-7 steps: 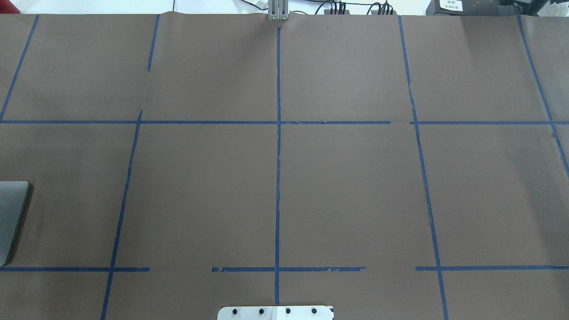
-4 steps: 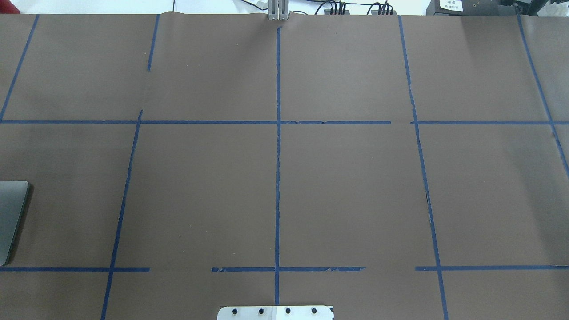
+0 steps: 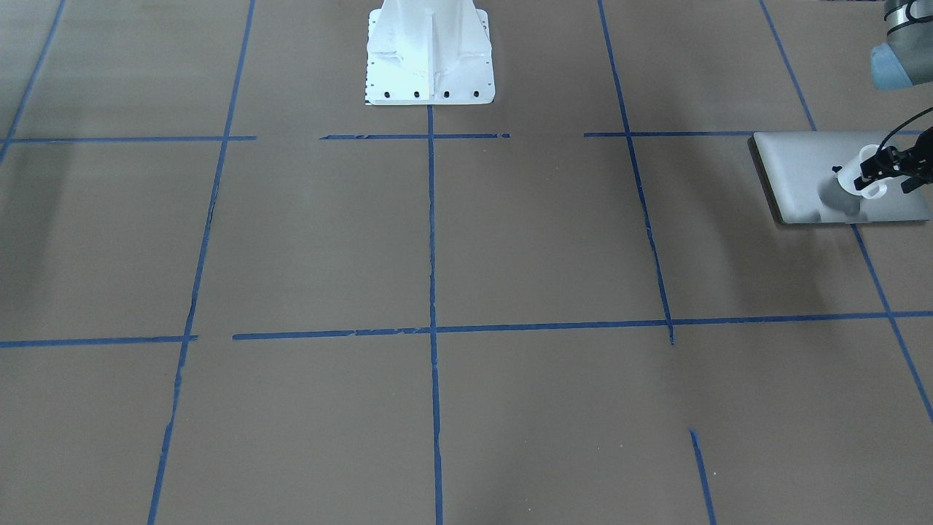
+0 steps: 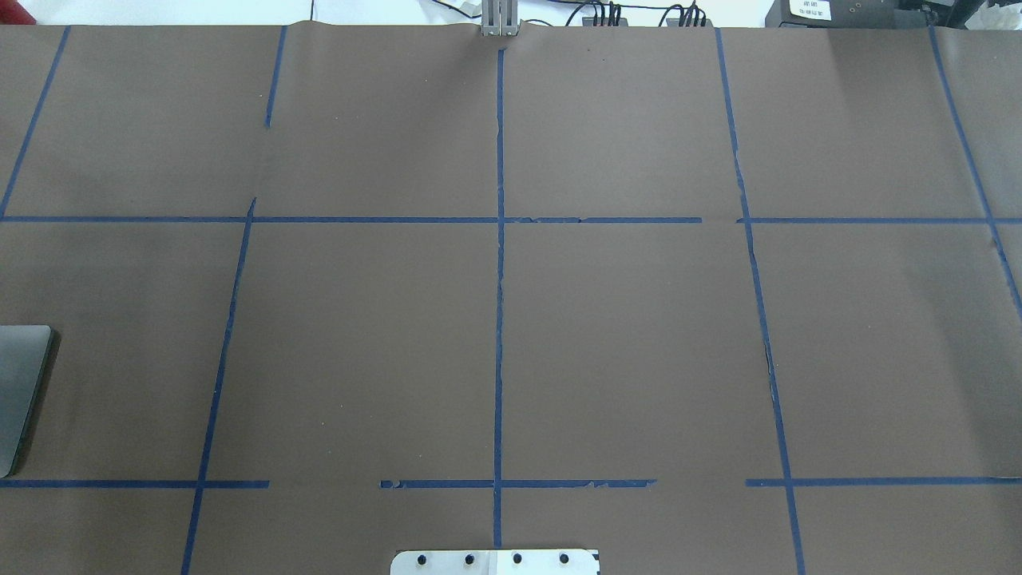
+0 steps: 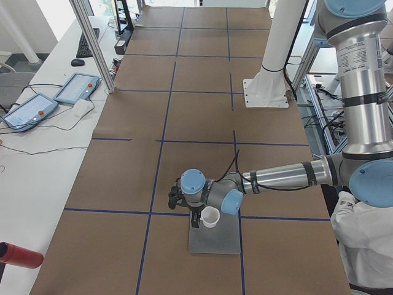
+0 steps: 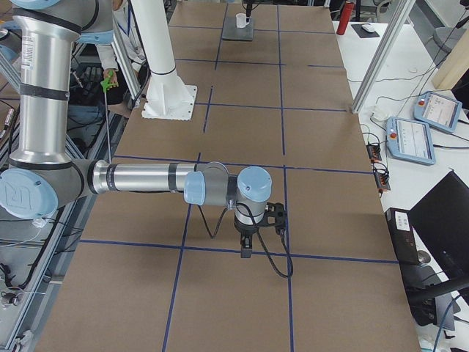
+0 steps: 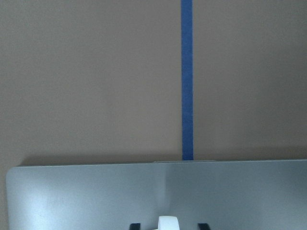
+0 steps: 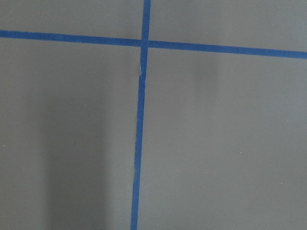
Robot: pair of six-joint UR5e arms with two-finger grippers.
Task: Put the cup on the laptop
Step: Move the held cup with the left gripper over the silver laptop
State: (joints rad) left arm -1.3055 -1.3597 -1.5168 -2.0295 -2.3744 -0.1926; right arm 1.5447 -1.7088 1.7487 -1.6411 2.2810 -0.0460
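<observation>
The silver-grey laptop (image 3: 802,168) lies closed and flat at the table's left end. Only its corner shows in the overhead view (image 4: 20,391). My left gripper (image 3: 871,175) points down over the lid and is letting go of the small white cup (image 3: 854,175), beside the dark logo. I cannot tell whether the cup touches the lid. In the left wrist view the two fingertips (image 7: 135,225) flank a white part of the cup (image 7: 168,223) over the laptop (image 7: 96,196). My right gripper (image 6: 247,248) hangs over bare table far from them. I cannot tell if it is open.
The robot's white pedestal (image 3: 430,51) stands at the table's middle rear. Blue tape lines (image 3: 431,219) grid the brown table. Off the table's far side lie two teach pendants (image 5: 73,89) and a red cylinder (image 5: 18,255). A person in white (image 5: 368,246) stands by the robot.
In the overhead view the laptop's visible corner looks the same as before. Nothing else on the table has moved.
</observation>
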